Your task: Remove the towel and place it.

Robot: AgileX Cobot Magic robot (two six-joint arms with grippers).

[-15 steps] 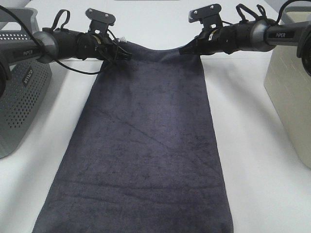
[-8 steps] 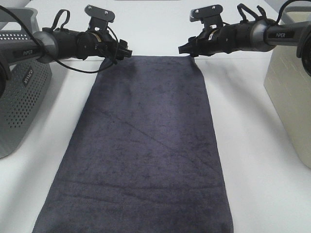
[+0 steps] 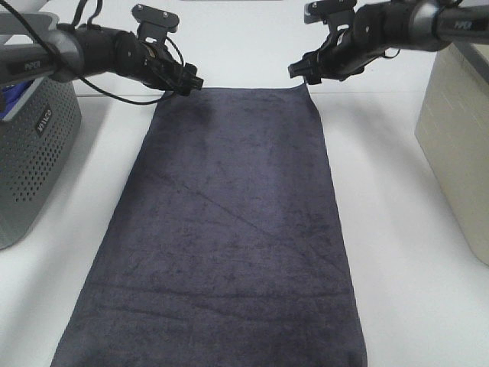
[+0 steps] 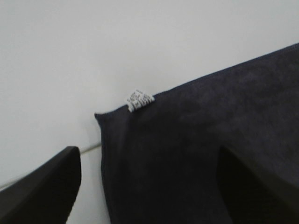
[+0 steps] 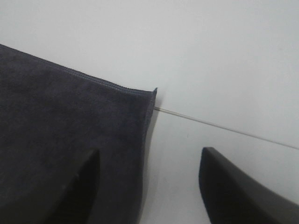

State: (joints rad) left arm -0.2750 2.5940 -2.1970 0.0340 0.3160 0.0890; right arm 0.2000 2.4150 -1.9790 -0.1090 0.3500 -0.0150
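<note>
The towel [image 3: 229,229] lies flat on the white bench [image 3: 405,252], filling the middle of the high view from the bottom edge up to the upper third of the frame. Its near end is cut off by the bottom of the picture; its far edge runs straight across between my two arms. The cloth is dark charcoal and smooth, with only faint creases across it.

At the left edge of the frame stands a grey perforated basket [image 3: 34,168], apart from the towel. At the right edge stands a cream bin [image 3: 458,153], also apart from it.

Further up, my left pincer [image 3: 191,82] hangs just above the towel's far left corner, in the upper left of the frame. In the left wrist view its two dark fingers [image 4: 44,186] are spread, with the corner of the towel [image 4: 196,154] lying between them and free of both. A small white tag [image 4: 139,100] sticks out at that corner's edge.

My right pincer [image 3: 299,73] hangs just above the far right corner, in the upper right of the frame. In the right wrist view its fingers [image 5: 233,186] are spread too, one over the cloth and one over bare bench, and the towel's corner [image 5: 70,140] lies loose below them.
</note>
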